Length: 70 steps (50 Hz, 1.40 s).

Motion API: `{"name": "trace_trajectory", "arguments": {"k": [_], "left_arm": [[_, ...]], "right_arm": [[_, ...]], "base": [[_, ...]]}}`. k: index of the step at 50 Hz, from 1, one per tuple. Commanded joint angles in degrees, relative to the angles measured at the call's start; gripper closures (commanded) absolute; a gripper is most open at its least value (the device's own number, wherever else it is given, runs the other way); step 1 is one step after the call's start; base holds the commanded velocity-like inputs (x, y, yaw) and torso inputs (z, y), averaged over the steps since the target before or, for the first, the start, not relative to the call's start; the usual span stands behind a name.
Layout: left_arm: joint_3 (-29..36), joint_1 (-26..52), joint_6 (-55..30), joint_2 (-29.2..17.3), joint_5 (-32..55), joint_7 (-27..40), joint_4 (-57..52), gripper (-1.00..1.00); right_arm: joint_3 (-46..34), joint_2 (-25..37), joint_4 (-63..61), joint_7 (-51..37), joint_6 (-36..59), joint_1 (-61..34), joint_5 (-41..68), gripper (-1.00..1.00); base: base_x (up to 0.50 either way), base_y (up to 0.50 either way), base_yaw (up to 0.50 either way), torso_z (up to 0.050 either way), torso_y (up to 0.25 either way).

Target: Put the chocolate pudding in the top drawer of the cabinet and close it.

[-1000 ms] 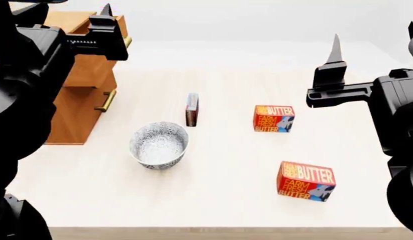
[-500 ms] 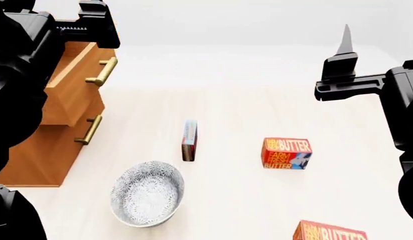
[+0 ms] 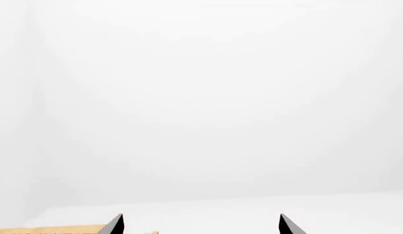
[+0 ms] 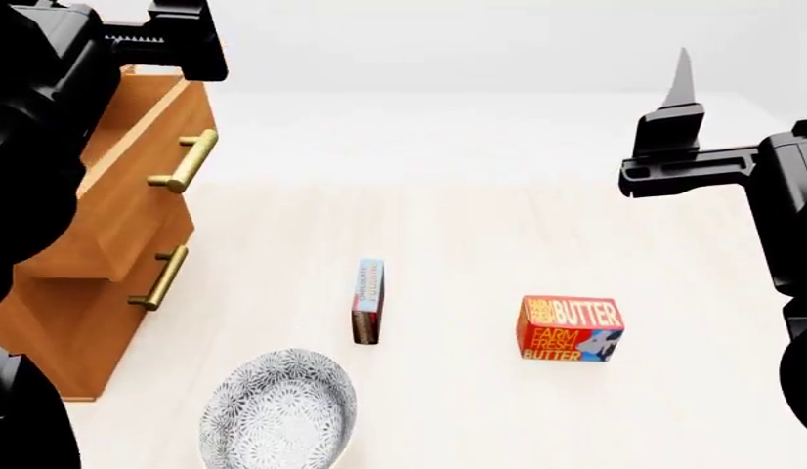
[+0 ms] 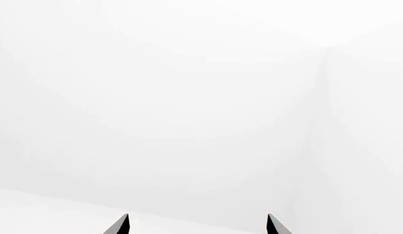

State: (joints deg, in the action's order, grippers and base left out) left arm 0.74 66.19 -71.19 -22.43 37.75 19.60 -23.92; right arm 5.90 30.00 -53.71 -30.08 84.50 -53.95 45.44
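The small, thin chocolate pudding box [image 4: 367,301], light blue over dark red-brown, stands on its long narrow edge near the middle of the pale wood-grain table [image 4: 508,225]. Taking the box as the clock's centre in the head view, the grey patterned bowl [image 4: 278,411] sits near at seven o'clock, the red-orange butter box [image 4: 570,328] lies apart at about four, and the boxy orange-brown cabinet [image 4: 64,322] stands at nine to ten. Its top drawer [image 4: 123,186], with a brass bar handle [image 4: 184,162], looks pulled out past the lower one.

The left gripper [image 3: 200,225] is raised above the cabinet, its dark tips spread wide with nothing between them. The right gripper [image 5: 196,225] is high at two o'clock, equally spread and empty.

The pudding looks like light, stiff card: unlikely to crush, but tall and narrow as it stands, so a nudge could topple it. I'd judge the best hold is across its two broad faces, near the upper half, with the fingers coming straight down.
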Motion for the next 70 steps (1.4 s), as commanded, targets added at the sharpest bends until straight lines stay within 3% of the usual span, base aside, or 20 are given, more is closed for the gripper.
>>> {"name": "trace_trajectory", "arguments": {"k": [1, 13, 30, 43, 70], "left_arm": [[4.7, 6.4, 0.3, -0.9, -2.8, -1.6, 10.2, -1.00], [14.0, 19.9, -1.2, 0.7, -8.0, -4.8, 33.7, -1.00], [16.7, 29.0, 4.3, 4.5, -12.6, -7.0, 60.8, -1.00], [17.8, 33.9, 8.1, 6.1, -14.2, -9.1, 74.0, -1.00], [21.0, 31.4, 14.0, 7.3, -16.7, -12.9, 87.7, -1.00]], "right_arm": [[-1.1, 0.6, 0.8, -1.9, -0.8, 0.5, -0.1, -1.00], [-3.0, 0.7, 1.9, -3.0, -1.3, 1.0, 0.1, -1.00], [-3.9, 1.3, 3.2, -3.5, -3.3, 2.2, 0.2, -1.00], [-4.5, 1.5, 3.8, -4.0, -4.2, 2.7, 0.4, -1.00], [-7.5, 2.1, 5.4, -4.7, -7.9, 4.3, -1.0, -1.00]], "base": [[0.00, 0.00, 0.00, 0.000, 0.000], [0.00, 0.00, 0.00, 0.000, 0.000], [0.00, 0.00, 0.00, 0.000, 0.000], [0.00, 0.00, 0.00, 0.000, 0.000], [0.00, 0.00, 0.00, 0.000, 0.000]]}}
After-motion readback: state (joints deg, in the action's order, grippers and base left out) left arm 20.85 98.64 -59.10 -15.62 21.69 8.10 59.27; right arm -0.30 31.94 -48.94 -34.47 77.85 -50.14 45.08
